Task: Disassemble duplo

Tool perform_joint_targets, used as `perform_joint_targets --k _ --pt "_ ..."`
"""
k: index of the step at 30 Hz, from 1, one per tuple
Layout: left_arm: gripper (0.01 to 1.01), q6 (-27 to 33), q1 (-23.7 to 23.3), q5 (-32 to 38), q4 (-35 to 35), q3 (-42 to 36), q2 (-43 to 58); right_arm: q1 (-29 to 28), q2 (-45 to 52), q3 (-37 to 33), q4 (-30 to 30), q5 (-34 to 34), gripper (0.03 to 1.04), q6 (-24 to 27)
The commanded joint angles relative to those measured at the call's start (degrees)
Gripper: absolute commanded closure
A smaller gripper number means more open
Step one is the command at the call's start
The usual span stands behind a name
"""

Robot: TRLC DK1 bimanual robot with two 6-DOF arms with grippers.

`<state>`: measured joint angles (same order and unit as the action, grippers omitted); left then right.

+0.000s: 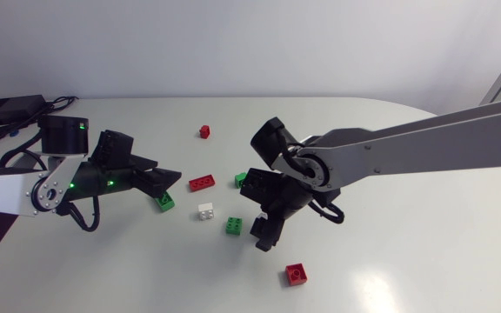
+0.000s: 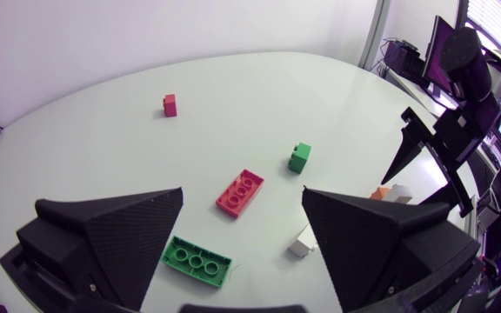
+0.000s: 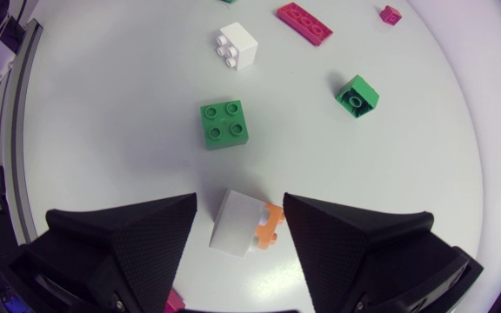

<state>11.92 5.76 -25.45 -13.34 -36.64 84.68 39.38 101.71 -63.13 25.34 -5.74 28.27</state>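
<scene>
Matte black with a fine grainy weave on the wedge faces, that's my left gripper (image 2: 242,193) and my right gripper (image 3: 240,202) alike. Under them is the glossy white table (image 1: 424,261). Here's a white plastic block with an orange piece (image 3: 246,223) stuck on its side. Bright green square studded brick (image 3: 225,123), plain white studded brick (image 3: 237,45), deeper green small cube brick (image 3: 357,94). Long flat red brick (image 2: 240,192), long flat green brick (image 2: 197,260), tiny red brick (image 2: 170,105), and one more red square brick (image 1: 296,274). Small green lights glow on my left arm (image 1: 55,178), black at the joints and silver-grey on the links.
</scene>
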Motion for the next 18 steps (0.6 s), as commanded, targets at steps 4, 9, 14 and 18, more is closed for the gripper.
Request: perform_joint_targets --k 4,9,14,18 --pt "0.072 -0.76 0.48 0.23 -0.54 1.05 -0.4 -0.44 1.65 -1.11 0.23 0.11 0.63 -0.5" --pt "0.072 -0.76 0.48 0.23 -0.54 1.05 -0.4 -0.53 2.18 -1.2 0.23 -0.06 0.71 -0.41" --pt "0.072 -0.76 0.39 0.23 -0.54 1.05 -0.57 -0.62 2.53 -1.2 0.23 -0.41 0.79 0.03" --pt "0.072 -0.76 0.39 0.23 -0.54 1.05 -0.57 -0.62 2.53 -1.11 0.15 -0.68 0.8 0.29"
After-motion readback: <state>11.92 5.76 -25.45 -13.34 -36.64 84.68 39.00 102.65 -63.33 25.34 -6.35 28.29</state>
